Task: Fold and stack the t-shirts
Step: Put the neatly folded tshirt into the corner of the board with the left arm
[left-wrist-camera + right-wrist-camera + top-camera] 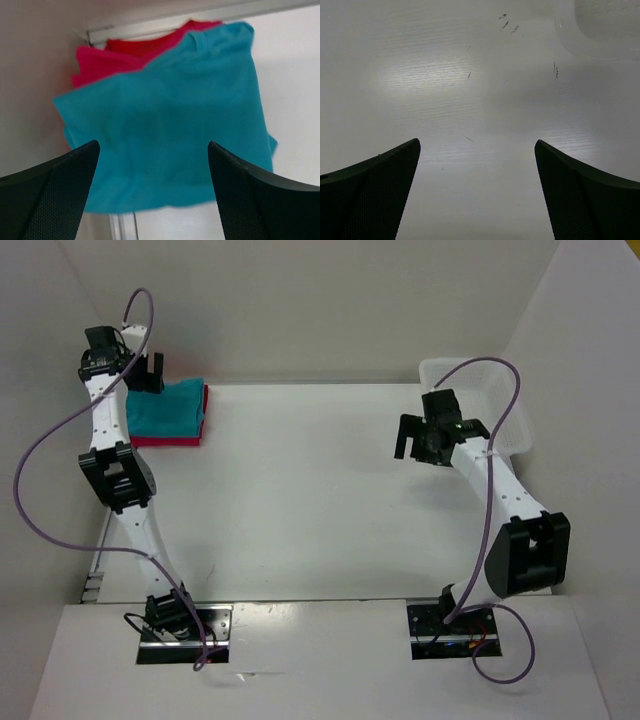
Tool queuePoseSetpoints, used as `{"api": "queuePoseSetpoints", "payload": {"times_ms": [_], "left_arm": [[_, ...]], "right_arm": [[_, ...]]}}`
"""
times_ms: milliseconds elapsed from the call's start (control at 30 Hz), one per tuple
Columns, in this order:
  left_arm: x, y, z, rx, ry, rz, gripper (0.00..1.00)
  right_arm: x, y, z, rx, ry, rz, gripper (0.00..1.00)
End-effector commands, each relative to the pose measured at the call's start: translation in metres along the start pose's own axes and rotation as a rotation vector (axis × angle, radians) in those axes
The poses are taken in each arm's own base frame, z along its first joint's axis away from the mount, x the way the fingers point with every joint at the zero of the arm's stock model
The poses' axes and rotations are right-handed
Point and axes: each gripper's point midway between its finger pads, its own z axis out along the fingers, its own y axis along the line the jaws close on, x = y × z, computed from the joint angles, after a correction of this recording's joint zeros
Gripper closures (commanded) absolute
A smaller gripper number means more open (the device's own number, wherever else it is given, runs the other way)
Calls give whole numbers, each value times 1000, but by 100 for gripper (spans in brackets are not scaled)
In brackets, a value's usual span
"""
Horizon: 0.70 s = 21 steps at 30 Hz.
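Table (300,490): white, carries everything.
Basket (505,400): white lattice, far right corner.
Teal-blue t-shirt (170,115): far left corner, atop crimson-pink t-shirt (95,65) and red t-shirt (150,45).
Left claw (152,145): spread wide, above the teal-blue t-shirt.
Right claw (477,142): spread wide, over bare table beside basket.

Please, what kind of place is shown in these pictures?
Probably a robot test cell: a white table boxed in by plain walls, a left arm and right arm bolted at its near edge, stacked t-shirts and a basket.
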Motion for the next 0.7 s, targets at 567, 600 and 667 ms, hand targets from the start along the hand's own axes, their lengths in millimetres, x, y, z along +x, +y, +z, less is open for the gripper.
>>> {"api": "queuePoseSetpoints", "payload": {"times_ms": [567, 600, 667], "left_arm": [[13, 120, 40, -375, -61, -85, 5], [12, 127, 41, -410, -68, -85, 5], [17, 135, 41, -487, -39, -55, 4]], "right_arm": [[18, 74, 10, 4, 106, -93, 0], [19, 78, 10, 19, 103, -115, 0], [20, 83, 12, 37, 114, -141, 0]]}}
